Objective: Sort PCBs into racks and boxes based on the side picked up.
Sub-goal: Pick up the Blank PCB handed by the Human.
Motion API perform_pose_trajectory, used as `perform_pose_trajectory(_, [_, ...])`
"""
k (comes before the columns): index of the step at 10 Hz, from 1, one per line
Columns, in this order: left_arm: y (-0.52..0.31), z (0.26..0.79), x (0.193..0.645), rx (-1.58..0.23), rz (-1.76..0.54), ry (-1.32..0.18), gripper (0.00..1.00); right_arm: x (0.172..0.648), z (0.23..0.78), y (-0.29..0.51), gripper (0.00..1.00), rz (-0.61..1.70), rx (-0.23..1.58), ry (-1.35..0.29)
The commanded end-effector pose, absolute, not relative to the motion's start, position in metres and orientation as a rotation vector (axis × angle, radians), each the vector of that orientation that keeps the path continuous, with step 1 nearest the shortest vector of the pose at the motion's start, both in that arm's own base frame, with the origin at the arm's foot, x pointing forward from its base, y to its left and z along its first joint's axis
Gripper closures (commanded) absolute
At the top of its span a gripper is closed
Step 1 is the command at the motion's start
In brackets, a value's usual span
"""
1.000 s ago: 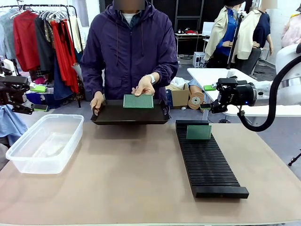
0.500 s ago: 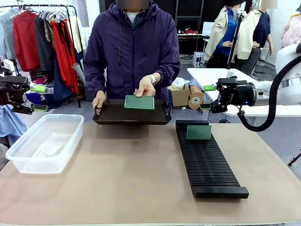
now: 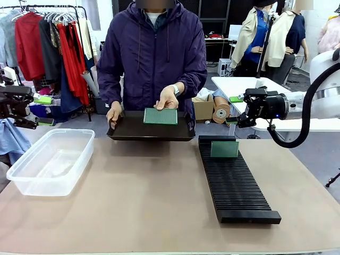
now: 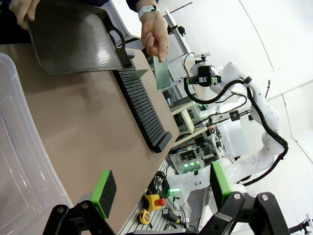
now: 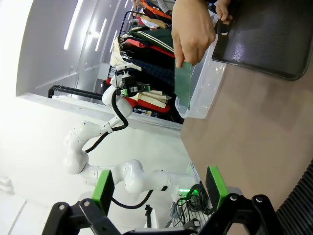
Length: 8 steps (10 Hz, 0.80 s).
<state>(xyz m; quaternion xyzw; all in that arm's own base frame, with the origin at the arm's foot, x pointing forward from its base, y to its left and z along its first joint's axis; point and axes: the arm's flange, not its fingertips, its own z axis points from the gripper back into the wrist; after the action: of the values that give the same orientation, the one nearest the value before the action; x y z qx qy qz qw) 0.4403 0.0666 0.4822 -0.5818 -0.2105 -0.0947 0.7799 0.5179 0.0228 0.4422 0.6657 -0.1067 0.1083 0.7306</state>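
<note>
count: two thin green rectangular circuit boards, one long black ribbed rack (image 3: 236, 186), one clear plastic rectangular tub (image 3: 38, 183), one flat dark tray (image 3: 149, 135), two black two-finger grippers with green pads, and one person in a purple jacket (image 3: 151, 58).

first board (image 3: 160, 116): one hand (image 3: 167, 98) of the person pinches it by its upper edge, with its face turned toward the robot, over the middle of the tray. contact with the tray cannot be determined. the person's other hand (image 3: 113, 112) grips the tray's end, and the tray is raised above the far edge of the brown table (image 3: 143, 196).

second board (image 3: 224, 149): it stands upright in a slot near the far end of the rack.

tub: it sits on the table at the robot's left, well apart from the rack.

left gripper (image 3: 43, 110): it hangs off the table's left edge, beyond the tub, with its jaws spread and nothing between them.

right gripper (image 3: 234, 109): it hovers beyond the far end of the rack, also with its jaws spread and empty.

change from a second ago: the tray and the first board sit slightly farther toward the rack side, and the person stands more upright. the grippers, the rack, the tub and the second board are unmoved.
</note>
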Motion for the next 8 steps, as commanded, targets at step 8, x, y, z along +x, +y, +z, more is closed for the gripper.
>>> perform_pose_trajectory(8, [0.067, 0.484, 0.440, -1.259, -0.198, -0.451, 0.00, 0.596, 0.400, 0.039, 0.00, 0.246, 1.441, -0.156])
